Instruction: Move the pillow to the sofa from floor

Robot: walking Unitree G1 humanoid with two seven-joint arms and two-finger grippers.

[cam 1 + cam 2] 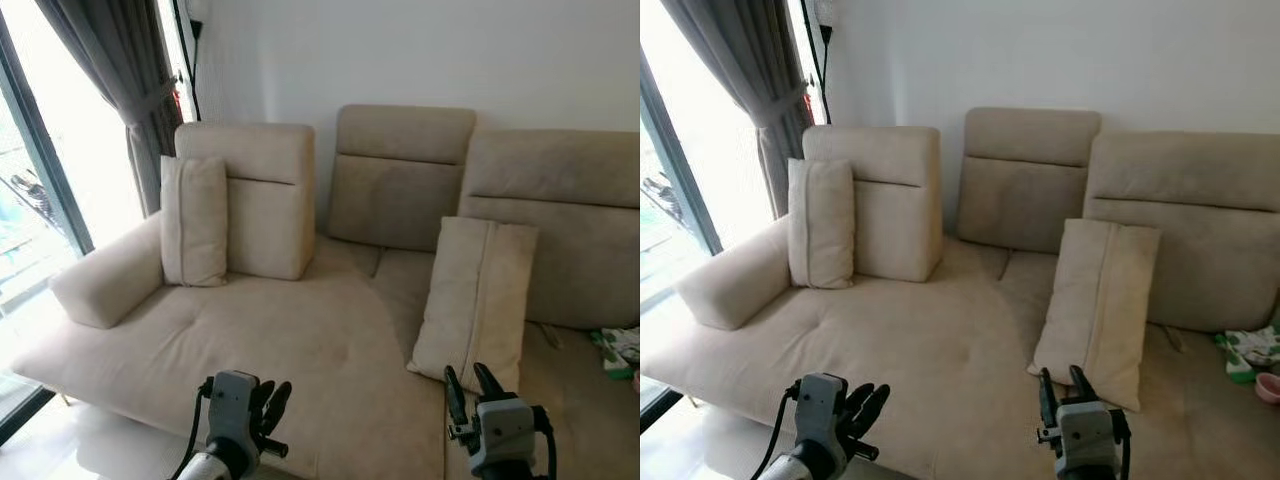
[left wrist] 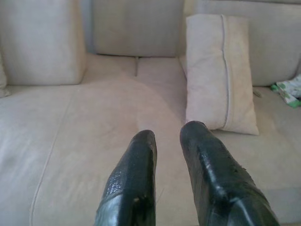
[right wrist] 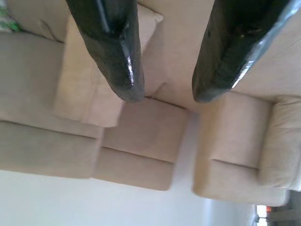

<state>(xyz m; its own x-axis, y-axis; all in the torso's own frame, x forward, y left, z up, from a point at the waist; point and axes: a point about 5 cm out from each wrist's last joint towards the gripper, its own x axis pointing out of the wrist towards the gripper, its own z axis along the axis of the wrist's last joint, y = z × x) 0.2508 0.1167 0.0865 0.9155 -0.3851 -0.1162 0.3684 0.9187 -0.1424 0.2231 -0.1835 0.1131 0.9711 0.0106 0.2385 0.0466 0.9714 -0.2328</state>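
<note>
Presently, the scene held the following items.

Sofa (image 1: 300,330): beige fabric sectional against a white wall, with three raised back sections and a rounded armrest (image 1: 105,280) at the window end.

Pillow (image 1: 475,300): beige, with a seam running down its length, stood upright on the seat and leaned against the rightmost back section. It was already on the sofa, not on the floor. By these views the task looked complete, or nearly so.

Second pillow (image 1: 193,220): matching, upright against the leftmost back section, just beside the armrest.

Left gripper (image 1: 268,403): low in front of the seat edge, fingers (image 2: 136,169) a little apart, holding nothing. It pointed across the bare seat toward the leaning pillow.

Right gripper (image 1: 470,388): raised just before the foot of the leaning pillow, fingers parted, nothing between them.

Also noted: grey curtain (image 1: 125,80) beside a bright window (image 1: 40,170), and a green-and-white cloth (image 1: 620,350) at the far right of the seat.

Risks, as judged: the pillow stood on its narrow end and could tip forward off the seat if either arm brushed it while drawing back. The right gripper was the likelier cause, being nearest its base. A forward slide on the soft seat could also undo the placement.
</note>
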